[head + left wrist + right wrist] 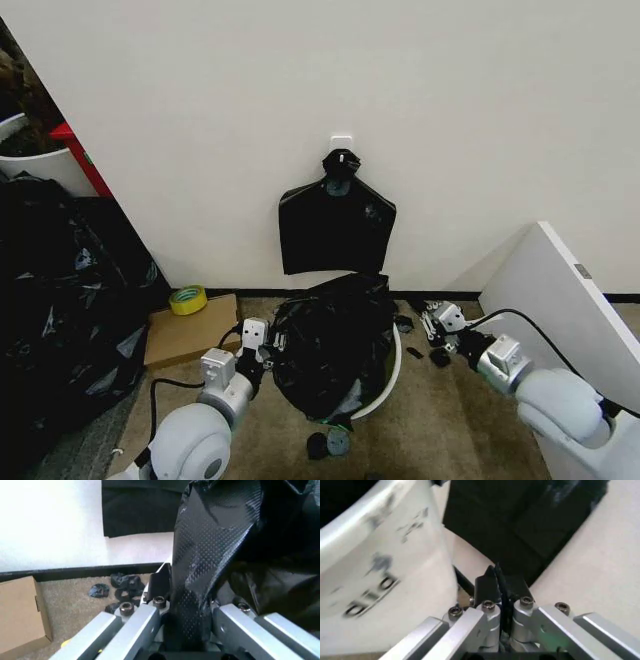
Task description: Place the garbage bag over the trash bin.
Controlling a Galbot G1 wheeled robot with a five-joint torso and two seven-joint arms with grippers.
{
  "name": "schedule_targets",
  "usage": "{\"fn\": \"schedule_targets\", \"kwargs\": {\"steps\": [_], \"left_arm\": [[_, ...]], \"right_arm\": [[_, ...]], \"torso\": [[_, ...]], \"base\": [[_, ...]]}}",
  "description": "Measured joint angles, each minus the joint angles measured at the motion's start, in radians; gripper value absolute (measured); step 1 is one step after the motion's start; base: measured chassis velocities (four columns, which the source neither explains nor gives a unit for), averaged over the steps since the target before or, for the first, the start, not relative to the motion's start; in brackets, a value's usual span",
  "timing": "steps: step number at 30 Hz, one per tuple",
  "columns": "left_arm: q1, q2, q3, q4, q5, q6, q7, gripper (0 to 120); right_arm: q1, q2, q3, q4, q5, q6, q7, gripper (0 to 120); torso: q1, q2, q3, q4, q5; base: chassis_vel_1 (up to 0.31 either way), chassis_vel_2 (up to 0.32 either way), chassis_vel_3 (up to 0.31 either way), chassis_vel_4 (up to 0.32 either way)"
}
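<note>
In the lower middle of the head view the trash bin stands on the carpet just in front of the wall, its white rim showing as an arc on the right side. The garbage bag is draped over most of it, crinkled and glossy, covering the opening and spilling down the near side.

The left gripper sits at the bag's left edge, lower left of centre. In the left wrist view its fingers are closed on a fold of the garbage bag, a band of dimpled plastic running down between the two metal arms.

The right gripper is just right of the bin, near the rim. In the right wrist view its fingers are pressed together with a thin black edge pinched between them (which looks like bag film, though I cannot tell for certain), and the bin's white wall rises close beside them.

On the wall above, a flat black bundle hangs from a hook. At the left of the frame lie a cardboard box carrying a roll of yellow tape, and a large heap of black plastic. Small dark scraps lie on the carpet at the bin's foot.
</note>
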Motion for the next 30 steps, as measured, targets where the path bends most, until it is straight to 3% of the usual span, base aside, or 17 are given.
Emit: {"fn": "schedule_targets", "kwargs": {"steps": [3, 6, 8, 10, 13, 19, 28, 30], "left_arm": [[-0.001, -0.002, 0.000, -0.002, -0.008, 0.000, -0.009, 1], [-0.003, -0.012, -0.001, 0.008, -0.020, 0.000, -0.036, 1], [0.007, -0.037, -0.006, 0.012, -0.058, 0.009, -0.085, 1], [0.009, -0.042, -0.007, 0.011, -0.067, 0.011, -0.095, 1], [0.013, -0.095, -0.013, 0.006, -0.129, 0.029, -0.183, 1], [0.007, -0.122, -0.009, 0.001, -0.139, 0.049, -0.228, 1], [0.003, -0.117, 0.012, -0.001, -0.135, 0.065, -0.231, 1], [0.002, -0.112, 0.014, -0.006, -0.135, 0.066, -0.226, 1]], "right_arm": [[0.001, 0.020, 0.003, 0.002, -0.004, -0.016, 0.034, 0], [-0.007, 0.044, 0.023, 0.033, 0.016, -0.080, 0.115, 0], [-0.025, 0.062, 0.047, 0.104, 0.089, -0.176, 0.219, 3], [-0.025, 0.063, 0.047, 0.119, 0.104, -0.192, 0.235, 6], [-0.032, 0.072, 0.038, 0.267, 0.164, -0.282, 0.314, 21], [-0.078, 0.082, -0.012, 0.417, 0.089, -0.328, 0.314, 41], [-0.089, 0.112, -0.061, 0.434, 0.011, -0.381, 0.291, 71], [-0.090, 0.119, -0.073, 0.416, -0.023, -0.395, 0.289, 83]], "torso": [[0.000, 0.000, 0.000, 0.0000, 0.0000], [0.000, 0.000, 0.000, 0.0002, 0.0001], [0.000, 0.000, 0.000, -0.0002, 0.0000], [0.000, 0.000, 0.000, -0.0001, 0.0001], [0.000, 0.000, 0.000, 0.0002, -0.0005], [0.000, 0.000, 0.000, 0.0000, -0.0004], [0.000, 0.000, 0.000, 0.0003, -0.0003], [0.000, 0.000, 0.000, 0.0000, -0.0002]], "base": [[0.000, 0.000, 0.000, 0.000], [0.000, 0.000, 0.000, 0.000], [0.000, 0.000, 0.000, 0.000], [0.000, 0.000, 0.000, 0.000], [0.000, 0.000, 0.000, 0.000], [0.000, 0.000, 0.000, 0.000], [0.000, 0.000, 0.000, 0.000], [0.000, 0.000, 0.000, 0.000]]}}
